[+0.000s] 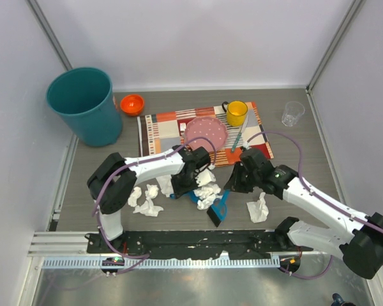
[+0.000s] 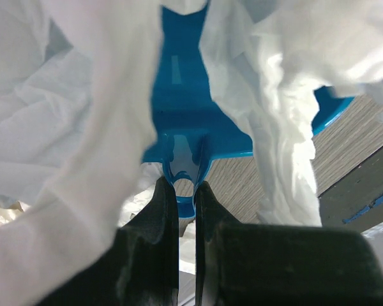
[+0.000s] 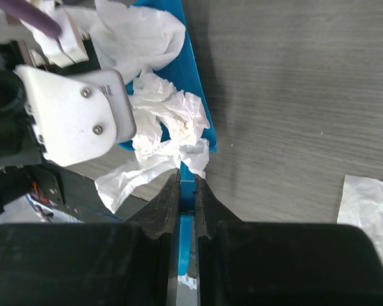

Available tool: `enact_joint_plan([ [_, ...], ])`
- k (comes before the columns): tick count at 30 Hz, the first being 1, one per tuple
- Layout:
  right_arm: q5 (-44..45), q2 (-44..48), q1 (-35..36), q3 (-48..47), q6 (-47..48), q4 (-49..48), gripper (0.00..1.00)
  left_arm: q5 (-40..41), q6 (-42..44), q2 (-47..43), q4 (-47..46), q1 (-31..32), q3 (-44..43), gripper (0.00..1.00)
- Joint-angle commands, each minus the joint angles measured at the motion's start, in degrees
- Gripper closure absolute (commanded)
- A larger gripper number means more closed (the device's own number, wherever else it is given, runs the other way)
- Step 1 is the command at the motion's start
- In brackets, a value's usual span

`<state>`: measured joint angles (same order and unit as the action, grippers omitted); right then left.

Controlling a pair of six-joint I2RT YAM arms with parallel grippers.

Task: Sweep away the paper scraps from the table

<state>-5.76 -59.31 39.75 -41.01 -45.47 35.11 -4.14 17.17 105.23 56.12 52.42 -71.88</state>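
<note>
Top camera overlooks the table point(image 1: 329, 162); wrist cameras closely share the dustpan point(image 2: 179, 108).

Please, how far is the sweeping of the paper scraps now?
Done: some paper scraps already lie in the blue dustpan. In hand: the left gripper has its jaws shut on the dustpan handle, and the right gripper on the blue brush. Left: a cluster of wads on the table by the left arm, and one wad by the right arm.
</note>
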Motion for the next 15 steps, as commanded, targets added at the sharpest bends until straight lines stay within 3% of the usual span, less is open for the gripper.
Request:
enact_joint_plan([
  [1, 2.7, 3.3, -2.6, -2.8, -1.5, -4.3, 0.99, -0.9, 0.8, -0.6, 0.2, -0.2, -0.4, 1.00],
  [8, -2.7, 2.8, -4.1, -3.6, -2.0, -7.4, 0.99, -0.5, 0.8, -0.9, 0.8, -0.1, -1.0, 1.00],
  [15, -1.7, 4.4, -4.2, -5.1, -2.3, -7.8, 0.99, -0.4, 0.8, -0.6, 1.2, -0.1, -1.4, 1.00],
])
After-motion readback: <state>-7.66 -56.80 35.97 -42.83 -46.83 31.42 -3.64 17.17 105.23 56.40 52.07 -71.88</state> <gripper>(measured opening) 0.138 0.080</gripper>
